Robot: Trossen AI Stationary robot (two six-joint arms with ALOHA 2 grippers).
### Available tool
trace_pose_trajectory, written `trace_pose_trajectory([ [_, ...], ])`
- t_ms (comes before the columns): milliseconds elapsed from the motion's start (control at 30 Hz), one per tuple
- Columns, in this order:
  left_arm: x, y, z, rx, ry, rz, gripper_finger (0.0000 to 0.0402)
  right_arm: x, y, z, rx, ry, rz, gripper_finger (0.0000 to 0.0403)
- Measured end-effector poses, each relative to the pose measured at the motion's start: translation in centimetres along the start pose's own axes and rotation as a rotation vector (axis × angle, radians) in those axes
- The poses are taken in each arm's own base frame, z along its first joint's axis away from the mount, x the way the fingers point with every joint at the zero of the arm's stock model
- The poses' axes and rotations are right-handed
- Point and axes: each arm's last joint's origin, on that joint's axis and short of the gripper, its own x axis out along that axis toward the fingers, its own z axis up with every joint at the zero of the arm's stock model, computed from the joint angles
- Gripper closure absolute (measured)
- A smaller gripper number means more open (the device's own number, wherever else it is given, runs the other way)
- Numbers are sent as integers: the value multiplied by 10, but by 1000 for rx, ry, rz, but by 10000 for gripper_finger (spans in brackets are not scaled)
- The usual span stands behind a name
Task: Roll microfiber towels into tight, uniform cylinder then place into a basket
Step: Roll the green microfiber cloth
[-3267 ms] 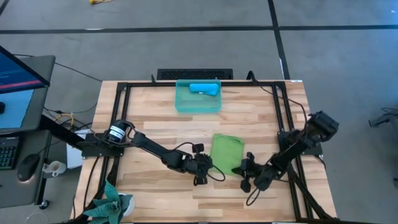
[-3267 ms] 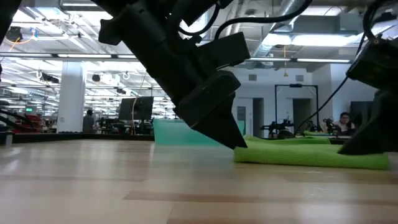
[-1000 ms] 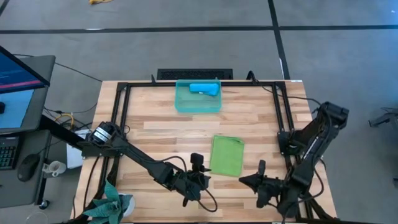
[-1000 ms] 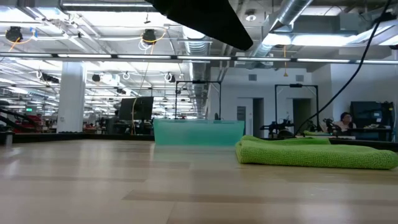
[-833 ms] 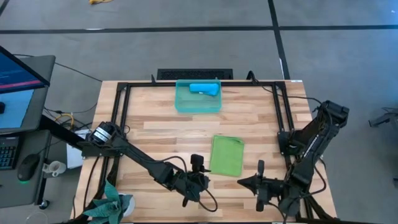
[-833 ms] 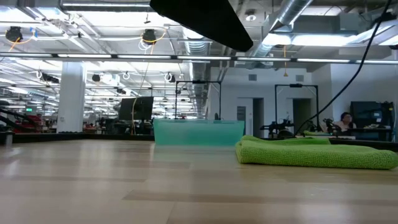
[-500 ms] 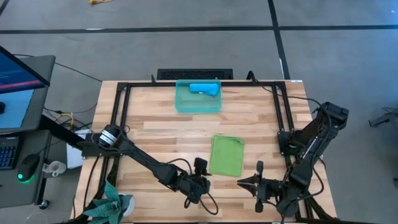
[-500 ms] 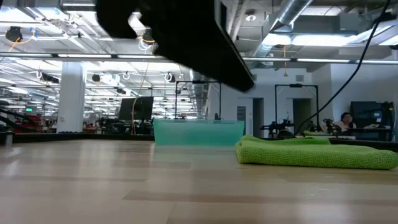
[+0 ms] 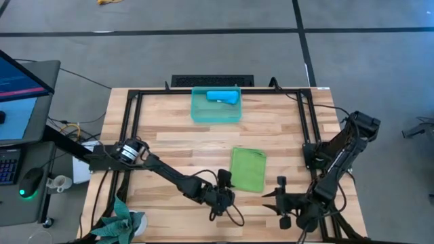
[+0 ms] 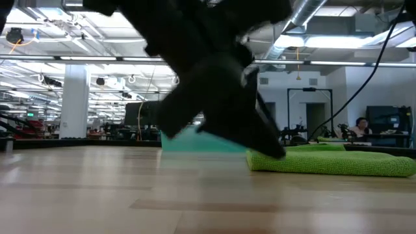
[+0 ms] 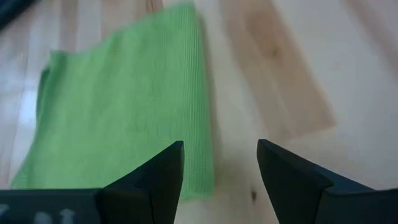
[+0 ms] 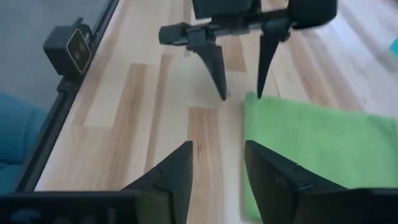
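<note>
The lime green microfiber towel (image 9: 247, 169) lies folded flat on the table's near half, also seen in the low view (image 10: 331, 162). My left gripper (image 9: 224, 192) stands open at the towel's near left corner (image 11: 193, 180), its fingers pointing down, one on each side of the corner in the right wrist view (image 12: 241, 93). My right gripper (image 9: 274, 200) is open, raised over the table near the towel's near right corner, with nothing between its fingers (image 12: 217, 165). The sky-blue towel (image 9: 222, 96) lies rolled up in the basket (image 9: 200, 112) at the far edge. My left gripper has one fingertip (image 12: 259, 92) at the edge of the green towel's near left corner (image 12: 249, 99); I cannot tell whether it touches the cloth. The towel lies flat on the table.
A black frame (image 9: 135, 102) runs around the tabletop. There is bare wood (image 9: 183, 146) between the basket and the towel, and to the towel's left. A plant (image 9: 122, 220) stands at the near left corner. In the low view a person (image 10: 359, 127) sits far back in the room.
My left gripper has moved slightly toward the table's near edge and is at the green towel's near left corner. My right gripper has risen and moved slightly toward the near edge. The towel has stayed where it was.
</note>
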Motion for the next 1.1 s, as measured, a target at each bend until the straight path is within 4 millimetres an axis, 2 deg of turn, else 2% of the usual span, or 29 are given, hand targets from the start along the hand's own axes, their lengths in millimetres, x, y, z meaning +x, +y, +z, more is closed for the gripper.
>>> trace_pose_trajectory([
  [167, 9, 5, -4, -18, 13, 28, 205, 4, -4, -13, 62, 21, -11, 222],
  [367, 23, 7, -12, -14, 42, 24, 205, 8, -9, -20, 77, 39, -15, 219],
  [833, 27, 14, -17, -30, 82, 67, 205, 23, -25, -44, 118, 62, -28, 218],
  [1100, 30, 19, -20, -37, 99, 79, 205, 26, -29, -44, 126, 73, -38, 218],
])
